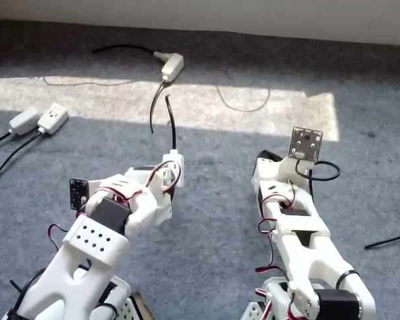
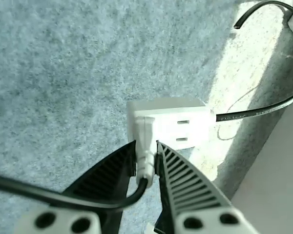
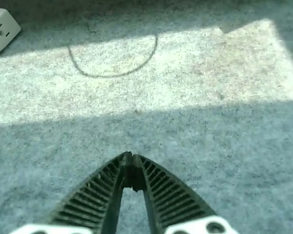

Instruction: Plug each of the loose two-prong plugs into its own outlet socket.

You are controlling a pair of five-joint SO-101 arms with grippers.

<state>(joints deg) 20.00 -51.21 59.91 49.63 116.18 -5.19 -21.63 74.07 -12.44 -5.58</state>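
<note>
Left fingers (image 2: 178,180) clenched on white plug (image 2: 145,146), plug butted against the end of outlet block (image 2: 180,117), mid-frame in high view; right fingers (image 3: 156,187) pressed together, empty, over open grey carpet (image 3: 210,136), well apart from the block.

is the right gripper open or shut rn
Shut: in the right wrist view the right gripper has its jaws meeting at the tips, with nothing held between them.

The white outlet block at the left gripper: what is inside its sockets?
One socket of the outlet block shows two empty slots. Beside it a white plug, held by the left gripper, meets the block's face; its prongs are covered, so their depth cannot be seen.
</note>
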